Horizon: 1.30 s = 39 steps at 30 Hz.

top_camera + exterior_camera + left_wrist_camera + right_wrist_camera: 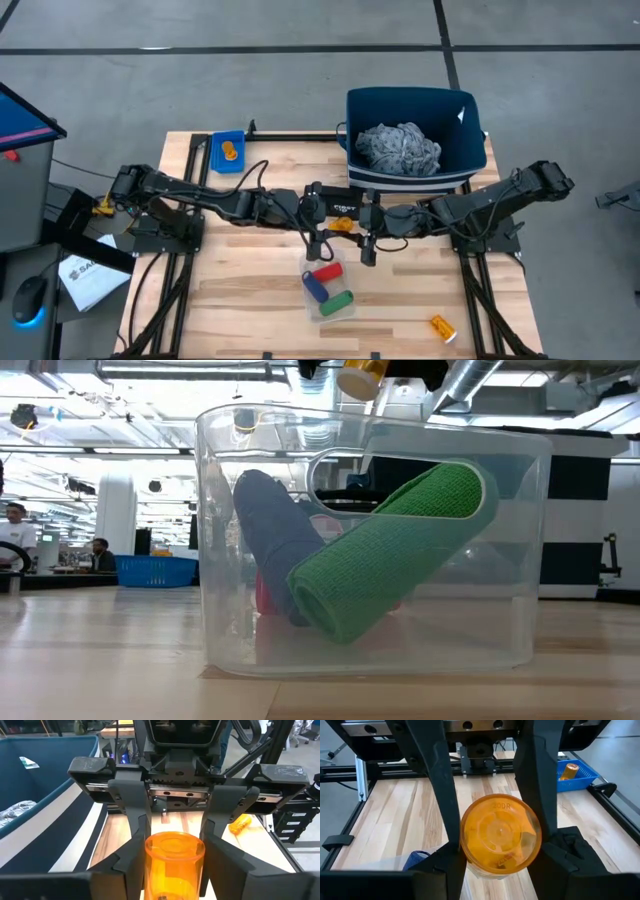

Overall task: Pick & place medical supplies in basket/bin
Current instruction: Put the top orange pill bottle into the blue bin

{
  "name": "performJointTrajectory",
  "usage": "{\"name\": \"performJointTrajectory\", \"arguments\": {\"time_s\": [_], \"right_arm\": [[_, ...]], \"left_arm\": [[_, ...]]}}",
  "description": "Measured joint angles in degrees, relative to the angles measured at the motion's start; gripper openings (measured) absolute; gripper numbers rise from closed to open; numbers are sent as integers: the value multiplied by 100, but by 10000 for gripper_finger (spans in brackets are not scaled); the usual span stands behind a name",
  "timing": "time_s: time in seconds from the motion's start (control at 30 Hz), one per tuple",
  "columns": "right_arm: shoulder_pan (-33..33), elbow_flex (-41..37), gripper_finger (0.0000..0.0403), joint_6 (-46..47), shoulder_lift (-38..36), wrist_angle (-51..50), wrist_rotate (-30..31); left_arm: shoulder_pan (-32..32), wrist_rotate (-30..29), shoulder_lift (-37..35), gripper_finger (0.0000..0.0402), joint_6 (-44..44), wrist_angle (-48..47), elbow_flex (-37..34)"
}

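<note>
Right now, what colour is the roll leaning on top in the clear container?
Green roll, clearest in the low view.

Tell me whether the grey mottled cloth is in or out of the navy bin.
In: the grey mottled cloth lies bunched inside the navy soft-sided bin.

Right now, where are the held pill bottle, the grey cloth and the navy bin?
Held pill bottle [501, 834]: right wrist view, on its round end.
Grey cloth [398, 148]: high view, middle of the crumpled heap.
Navy bin [412, 95]: high view, far inner wall.

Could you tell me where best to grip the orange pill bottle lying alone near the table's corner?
Probably mid-body on the pill bottle, straight from above, closing across its long axis: it lies slanted on its side with bare table around.
</note>
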Motion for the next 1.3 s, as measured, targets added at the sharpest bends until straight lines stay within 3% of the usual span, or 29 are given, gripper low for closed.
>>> {"name": "performJointTrajectory", "arguments": {"time_s": [0.2, 0.53, 0.83, 1.03, 1.2, 1.3], "right_arm": [[10, 0, 182, 33, 1, 17, 2], [37, 2, 230, 286, 2, -153, 79], [56, 2, 232, 563, 2, -517, 56], [240, -44, 232, 1034, 0, -1061, 44], [478, -272, 233, 1738, 2, -1328, 274], [627, -323, 233, 2146, 2, -1539, 495]], "left_arm": [[0, 0, -10, 159, -14, 0, 0], [0, -281, -129, 159, -44, -311, -13], [0, -533, -438, 159, -141, -940, -8], [47, -2055, -947, 159, -784, -2550, -7], [211, -3533, -1533, 159, -2377, -3906, -221], [392, -4303, -1945, 159, -3829, -4781, -531]]}}
